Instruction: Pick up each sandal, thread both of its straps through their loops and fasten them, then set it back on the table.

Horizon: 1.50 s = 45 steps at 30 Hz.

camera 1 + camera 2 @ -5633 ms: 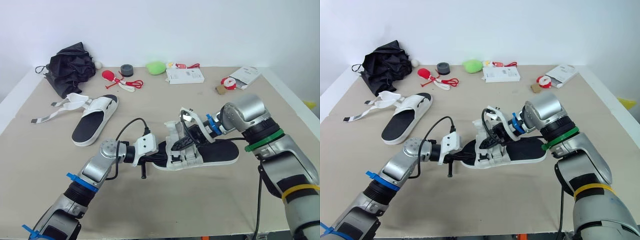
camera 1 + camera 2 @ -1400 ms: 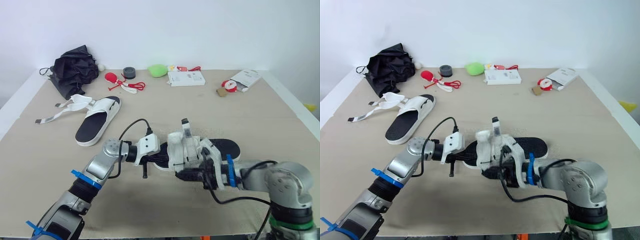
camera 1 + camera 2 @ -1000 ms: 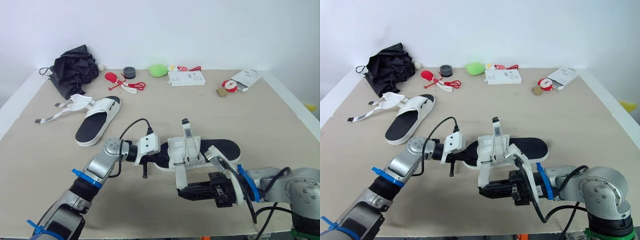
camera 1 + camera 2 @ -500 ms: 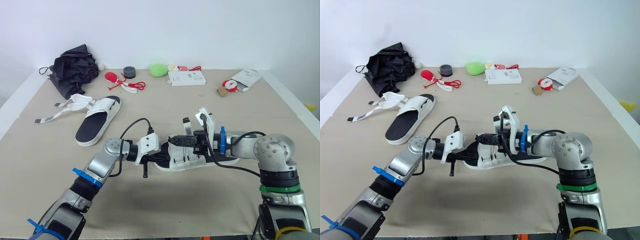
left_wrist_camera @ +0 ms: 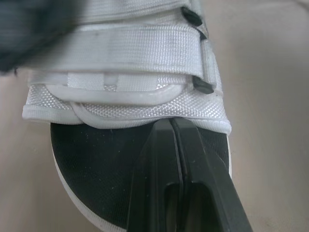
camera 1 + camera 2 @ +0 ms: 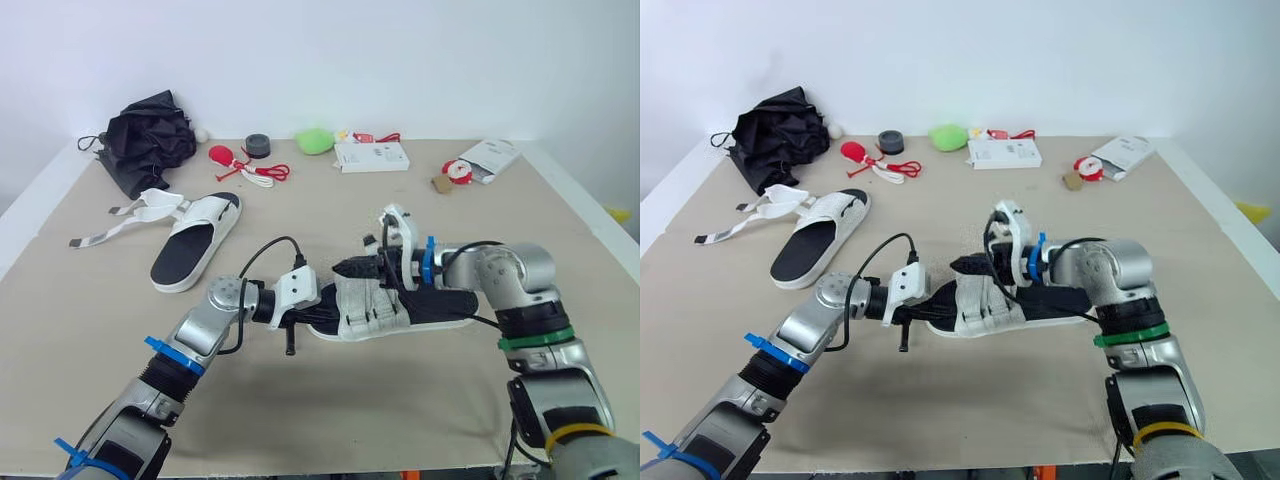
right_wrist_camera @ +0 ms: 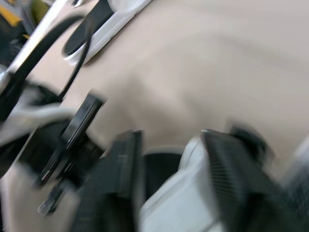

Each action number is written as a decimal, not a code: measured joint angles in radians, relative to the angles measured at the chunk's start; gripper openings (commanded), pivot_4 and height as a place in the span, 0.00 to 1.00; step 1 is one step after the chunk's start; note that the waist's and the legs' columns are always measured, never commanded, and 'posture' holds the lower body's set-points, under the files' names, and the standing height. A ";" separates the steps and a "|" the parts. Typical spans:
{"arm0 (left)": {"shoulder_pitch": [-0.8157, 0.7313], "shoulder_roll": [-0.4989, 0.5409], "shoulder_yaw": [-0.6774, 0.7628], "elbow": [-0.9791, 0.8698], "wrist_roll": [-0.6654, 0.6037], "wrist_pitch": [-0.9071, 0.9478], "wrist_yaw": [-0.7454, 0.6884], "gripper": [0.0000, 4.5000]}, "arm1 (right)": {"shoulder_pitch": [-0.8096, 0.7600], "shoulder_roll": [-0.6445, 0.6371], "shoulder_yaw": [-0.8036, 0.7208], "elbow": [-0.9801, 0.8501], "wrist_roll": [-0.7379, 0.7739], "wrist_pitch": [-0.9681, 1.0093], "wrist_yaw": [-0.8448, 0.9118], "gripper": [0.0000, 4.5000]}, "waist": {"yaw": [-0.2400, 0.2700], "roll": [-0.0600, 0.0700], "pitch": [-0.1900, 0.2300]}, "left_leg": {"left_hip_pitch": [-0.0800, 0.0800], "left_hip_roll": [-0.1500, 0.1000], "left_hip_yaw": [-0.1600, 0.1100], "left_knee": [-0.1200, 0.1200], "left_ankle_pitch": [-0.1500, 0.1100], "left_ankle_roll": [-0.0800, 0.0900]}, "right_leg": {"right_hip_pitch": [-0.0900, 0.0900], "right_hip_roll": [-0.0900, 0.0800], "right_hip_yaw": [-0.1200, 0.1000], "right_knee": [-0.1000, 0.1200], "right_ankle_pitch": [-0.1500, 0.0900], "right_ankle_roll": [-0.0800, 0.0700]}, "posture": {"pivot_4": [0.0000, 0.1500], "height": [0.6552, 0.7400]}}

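Beige table is carrying the whole scene, and the near sandal is sitting at its middle, toe toward the robot's left and black footbed heel toward its right. Whether the toe is resting on the surface or being lifted a touch, I cannot tell. The far sandal is waiting well apart on the left, its loose straps trailing open across the table, untouched.

The left gripper is staying clenched on the near sandal's toe, fingers pinched together on the black footbed and anchoring it. The big change is on the other side. A second ago the right gripper was shut and pressing on the sandal's straps. Now it is still over the white upper, fingers spread apart and gripping nothing, hovering right at the bands.

The straps are lying flat across the upper in the left wrist view, black tips tucked at the side. That suggests this sandal's fastening is nearly finished, needing a last press before release, and then the far sandal is next.
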 measured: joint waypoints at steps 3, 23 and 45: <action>0.004 -0.002 0.001 -0.002 0.000 -0.004 0.001 0.00 | -0.026 0.003 0.001 0.073 -0.060 -0.009 -0.008 0.98 | 0.002 0.000 0.000 | -0.001 0.000 0.000 0.000 0.000 0.000 | 0.000 -0.001 -0.001 0.000 0.000 -0.001 | 1.00 1.00; -0.042 -0.073 0.149 -0.027 -0.230 0.073 -0.076 0.00 | 0.339 -0.269 -0.340 -0.345 0.111 -0.082 0.326 0.98 | 0.018 0.011 0.013 | -0.025 -0.002 0.000 0.001 -0.002 0.002 | -0.020 -0.004 -0.005 0.000 0.001 0.003 | 1.00 1.00; 0.108 0.247 0.392 -0.231 -0.499 0.217 -0.286 0.00 | 0.734 -0.363 -0.221 -0.590 -0.109 -0.413 0.378 0.98 | 0.000 0.002 0.025 | -0.017 0.001 0.001 0.002 0.005 -0.004 | -0.015 0.006 0.007 0.004 -0.002 0.014 | 1.00 1.00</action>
